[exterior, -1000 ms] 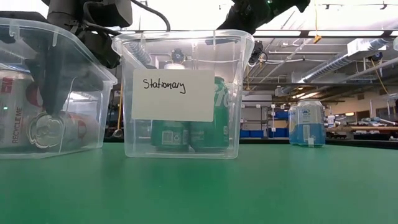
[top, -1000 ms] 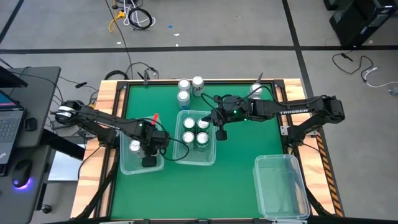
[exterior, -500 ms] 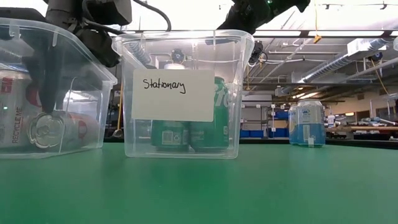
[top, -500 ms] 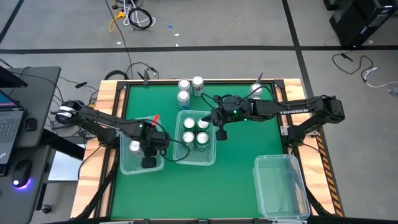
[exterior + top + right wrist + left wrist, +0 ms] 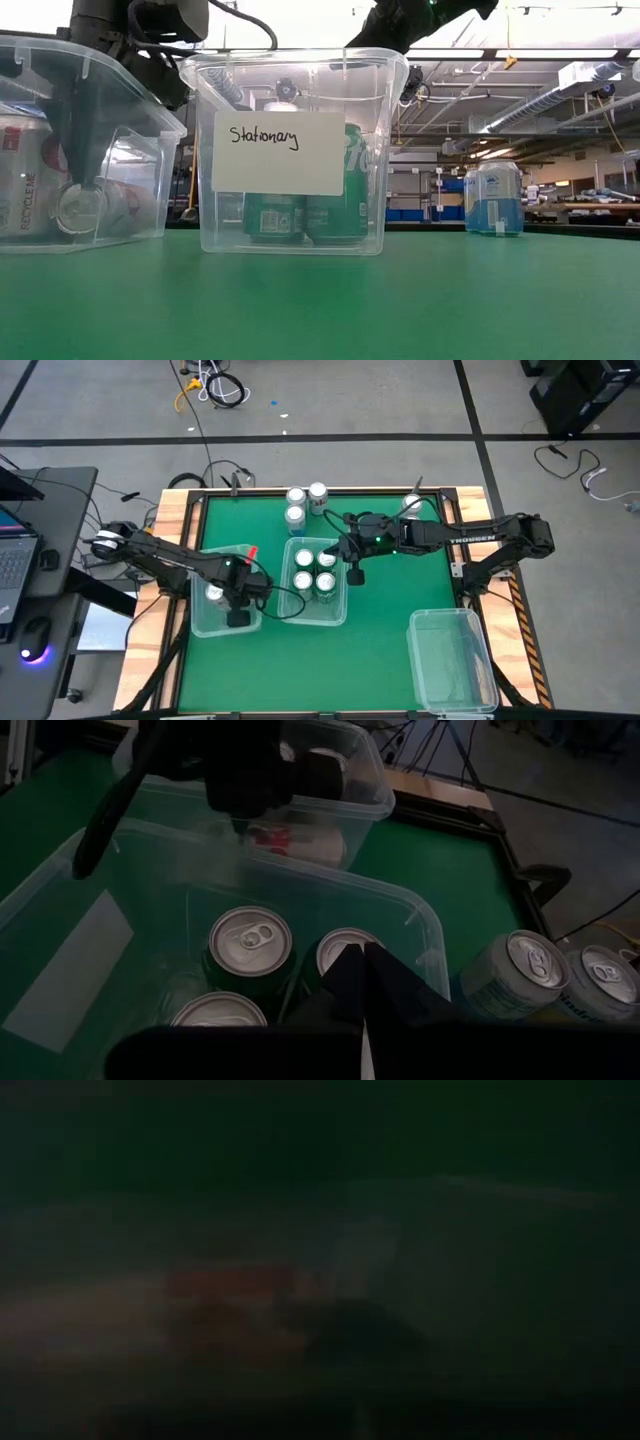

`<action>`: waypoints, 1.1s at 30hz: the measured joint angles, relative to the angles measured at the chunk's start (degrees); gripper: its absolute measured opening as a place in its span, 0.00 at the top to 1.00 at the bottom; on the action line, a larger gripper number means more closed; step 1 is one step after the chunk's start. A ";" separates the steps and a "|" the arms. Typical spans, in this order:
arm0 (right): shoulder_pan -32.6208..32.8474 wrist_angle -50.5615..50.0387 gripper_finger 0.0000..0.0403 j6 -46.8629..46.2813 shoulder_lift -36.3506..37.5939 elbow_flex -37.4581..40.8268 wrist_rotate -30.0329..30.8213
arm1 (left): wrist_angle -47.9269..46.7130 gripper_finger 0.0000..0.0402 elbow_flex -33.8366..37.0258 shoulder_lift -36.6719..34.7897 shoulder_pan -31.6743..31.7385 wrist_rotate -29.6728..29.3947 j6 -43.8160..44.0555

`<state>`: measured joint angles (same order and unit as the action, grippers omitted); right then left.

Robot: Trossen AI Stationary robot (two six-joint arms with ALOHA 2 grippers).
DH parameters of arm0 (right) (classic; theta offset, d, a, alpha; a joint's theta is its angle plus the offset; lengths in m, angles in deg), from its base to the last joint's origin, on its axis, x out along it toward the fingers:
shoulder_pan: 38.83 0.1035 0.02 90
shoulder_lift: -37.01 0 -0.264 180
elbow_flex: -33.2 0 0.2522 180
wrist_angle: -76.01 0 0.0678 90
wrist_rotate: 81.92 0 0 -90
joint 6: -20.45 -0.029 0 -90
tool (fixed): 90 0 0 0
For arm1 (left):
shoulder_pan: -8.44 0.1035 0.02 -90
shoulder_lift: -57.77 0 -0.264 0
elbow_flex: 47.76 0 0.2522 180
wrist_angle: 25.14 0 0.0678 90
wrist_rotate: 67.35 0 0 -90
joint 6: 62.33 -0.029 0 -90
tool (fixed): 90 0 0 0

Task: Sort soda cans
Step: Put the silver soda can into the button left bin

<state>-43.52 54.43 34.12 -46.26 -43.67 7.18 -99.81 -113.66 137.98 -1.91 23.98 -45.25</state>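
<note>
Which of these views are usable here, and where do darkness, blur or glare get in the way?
Left wrist view: nearly black and smeared, only a reddish patch, nothing identifiable. Right wrist view: dim but readable, green cans sharp, the right gripper fingers silhouetted. Low view: bright backlight from the room, labelled bin clear, left bin walls distort its cans. High view: evenly lit, sharp.

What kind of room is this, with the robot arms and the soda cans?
Probably a robot lab or workshop: a green table framed in wood, cables on the concrete floor, a laptop desk beside it, and shelving behind.
</note>
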 joint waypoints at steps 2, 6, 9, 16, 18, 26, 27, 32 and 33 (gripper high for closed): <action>-0.02 0.18 1.00 0.00 0.00 0.00 0.00 | -2.97 1.00 -1.82 0.17 0.00 -1.82 0.10; -0.01 0.29 1.00 0.00 0.00 0.00 0.00 | -7.94 1.00 -4.73 0.17 0.07 -6.07 0.12; -0.02 0.29 1.00 0.00 0.00 0.00 0.00 | -10.04 1.00 -5.76 0.10 0.06 -7.61 0.36; -0.01 0.31 1.00 0.01 0.00 0.00 0.00 | -11.87 1.00 -7.15 -0.03 0.07 -10.86 1.19; -0.02 0.29 1.00 0.00 0.00 0.00 0.00 | -12.82 1.00 -7.78 -0.03 0.09 -12.47 1.38; -0.02 0.48 1.00 0.00 0.00 0.00 0.00 | -17.87 1.00 -11.51 -0.11 0.22 -20.59 4.10; -0.02 0.48 1.00 0.00 0.00 0.00 0.00 | -18.26 1.00 -11.90 -0.11 0.35 -21.43 4.25; -0.02 0.48 1.00 0.00 0.00 0.00 0.00 | -19.24 1.00 -12.48 -0.14 2.21 -24.63 4.64; -0.01 0.48 1.00 0.01 0.00 0.00 0.00 | -19.40 1.00 -12.39 -0.14 2.79 -25.09 4.62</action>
<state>-43.53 54.92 34.13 -46.26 -43.67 7.18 -119.22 -126.05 137.85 0.87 -1.11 -40.64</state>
